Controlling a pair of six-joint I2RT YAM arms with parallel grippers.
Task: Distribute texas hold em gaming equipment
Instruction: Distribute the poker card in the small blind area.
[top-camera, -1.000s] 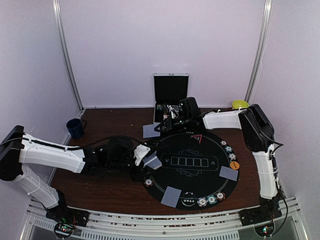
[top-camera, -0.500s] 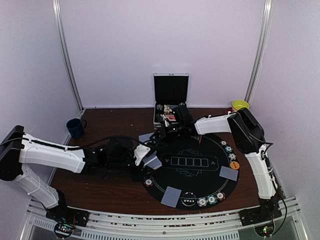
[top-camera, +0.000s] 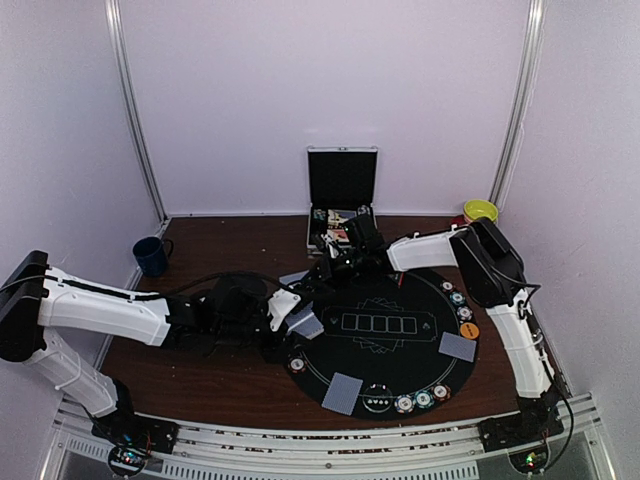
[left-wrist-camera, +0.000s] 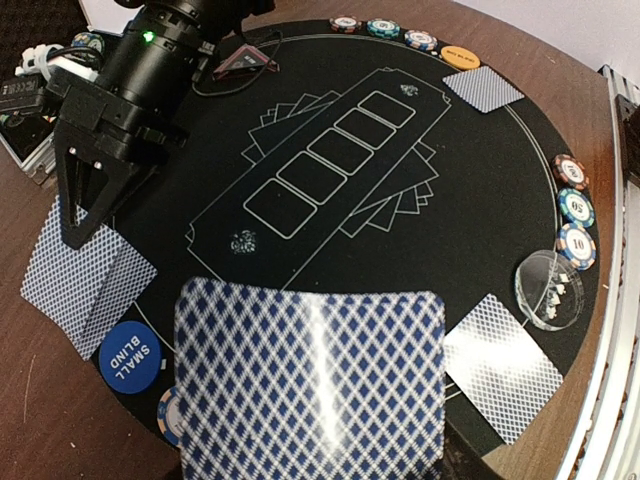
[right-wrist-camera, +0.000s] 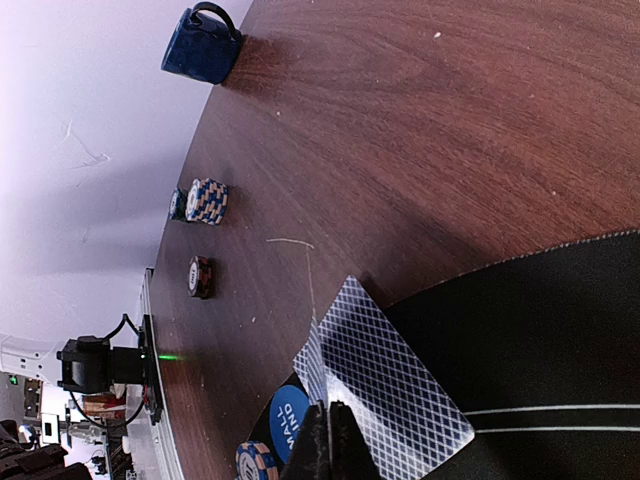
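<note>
Your left arm (top-camera: 110, 308) lies low, stretched rightward to the near-left rim of the round black felt mat (top-camera: 400, 350). Its left gripper (top-camera: 288, 322) is set narrowly on blue-diamond-backed playing cards (left-wrist-camera: 310, 385), held over that rim. Just beyond them a round blue button (left-wrist-camera: 130, 352) rests on the felt. Striped-edge poker chips (left-wrist-camera: 575, 208) line the mat's right rim. Your right arm (top-camera: 490, 262) folds at a high elbow on the right and reaches left across the mat's far side. There the right gripper (right-wrist-camera: 330, 440) is pinched closed on a single diamond-backed card (right-wrist-camera: 385, 395), at the far-left edge where felt meets the brown wooden table (right-wrist-camera: 450, 130)
</note>
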